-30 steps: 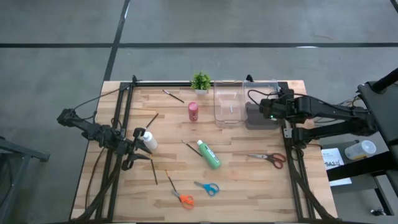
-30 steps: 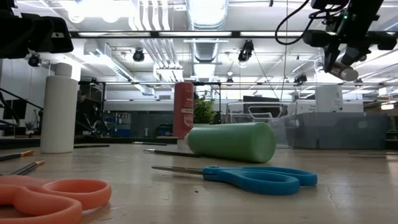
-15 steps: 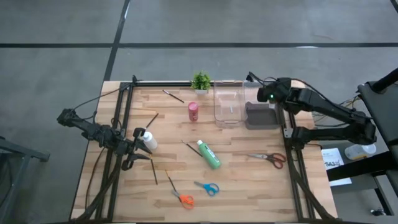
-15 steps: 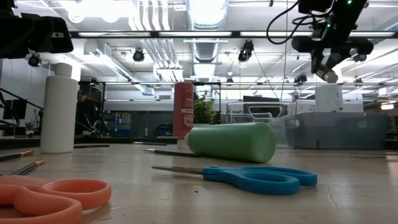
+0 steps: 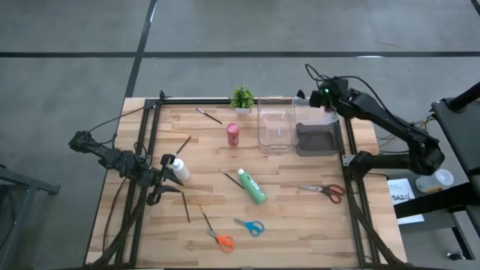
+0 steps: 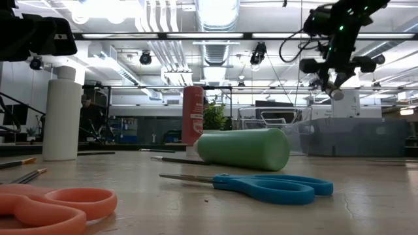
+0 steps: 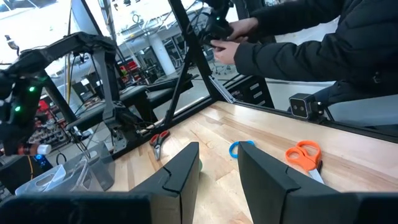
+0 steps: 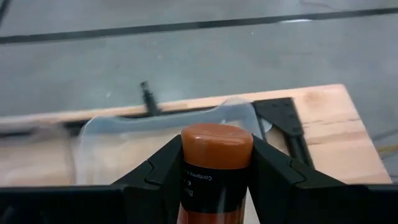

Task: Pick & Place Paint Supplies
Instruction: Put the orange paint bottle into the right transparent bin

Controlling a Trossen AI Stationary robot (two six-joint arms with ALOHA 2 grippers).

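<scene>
Right wrist view: right hand clenched on a brown bottle, fingers pressed on both sides just below its rounded brown cap; bottle stands upright in the grip, dark label w/ small white print; held high over the clear bin at the far right corner of the surface, prob. so it can drop straight in w/o catching the rim. High view puts that hand above the far edge, over a 2nd clear bin w/ a dark base; taller clear bin just beside it; which bin is the target, can't tell.

Left hand is held high near the left edge, just beside the white bottle; fingers apart w/ nothing between them in the wrist view, so released and waiting.

Other supplies lie spread across the surface, prob. as set out for picking: green bottle on its side near the middle, thin dark brush touching or just beside its cap end; pink-red bottle upright toward the far edge; more brushes near the far edge, one by the left rail, one nearer the front. Not for picking: potted plant, blue scissors, orange scissors, red-handled scissors.

Person's hands show beyond the surface in left wrist view.
</scene>
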